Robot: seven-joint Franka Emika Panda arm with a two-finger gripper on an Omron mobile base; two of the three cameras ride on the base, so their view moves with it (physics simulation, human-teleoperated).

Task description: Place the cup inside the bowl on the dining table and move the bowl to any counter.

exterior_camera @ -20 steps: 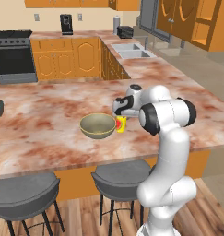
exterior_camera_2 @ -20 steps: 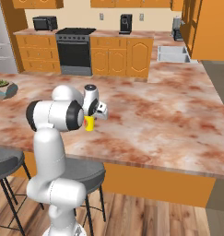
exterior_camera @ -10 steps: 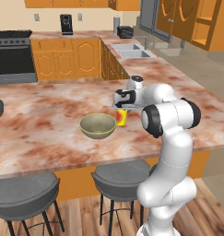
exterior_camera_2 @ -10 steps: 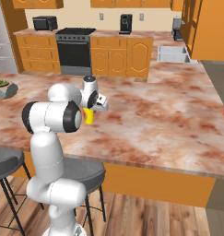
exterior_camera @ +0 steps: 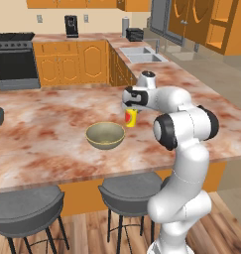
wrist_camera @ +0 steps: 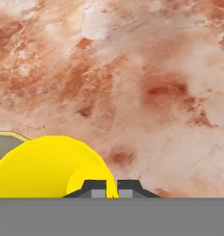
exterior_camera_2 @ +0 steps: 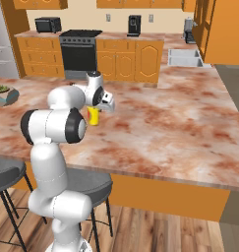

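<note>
- In the left base view the bowl (exterior_camera: 105, 135) sits in the middle of the frame on the dining table (exterior_camera: 42, 129), round, olive-tan, with a paler rim, open side up and nothing in it
- The same view puts the cup (exterior_camera: 130, 118) just right of and above the bowl, hanging under the gripper (exterior_camera: 130, 110); it looks clear of the tabletop, though how far I cannot judge
- The right base view hides the bowl behind the white arm, but it shows the cup (exterior_camera_2: 93, 116) from the other side, left of centre, tucked under the gripper (exterior_camera_2: 95, 109) with the marble top behind it
- The cup is small, yellow and cylindrical, far narrower than the bowl; a red mark shows on its side in the left base view, and the right base view gives it as yellow with a bit of the red at its left edge
- The hand view looks straight down: the cup's open mouth (wrist_camera: 51, 168) bulges up from the lower left, the two dark fingertips (wrist_camera: 95, 188) sit close together at its right rim, so the jaws are pinching the cup's wall
- A sliver of the bowl's rim (wrist_camera: 5, 138) peeks in at the left edge of the hand view, touching the cup's outline there; veined reddish marble covers the remainder
- Far behind in both base views stands the counter (exterior_camera: 82, 38) over orange cabinets, in the upper part of the frame
</note>
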